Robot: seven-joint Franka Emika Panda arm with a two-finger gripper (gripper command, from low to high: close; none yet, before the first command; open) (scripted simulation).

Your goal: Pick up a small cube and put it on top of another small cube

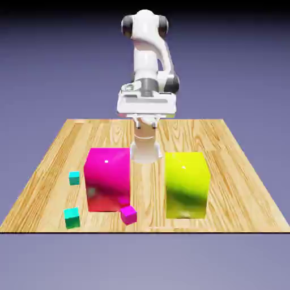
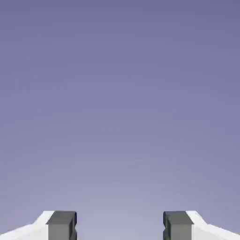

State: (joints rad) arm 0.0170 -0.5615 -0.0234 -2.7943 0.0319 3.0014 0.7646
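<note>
Pincer spread wide, holding nothing, raised above the wooden surface. Small teal cube near the front edge, exterior view's left; second teal cube behind it, beside the magenta block.

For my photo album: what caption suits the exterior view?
White arm's open end effector hangs above two big blocks; three tiny cubes wait untouched on the table.
</note>
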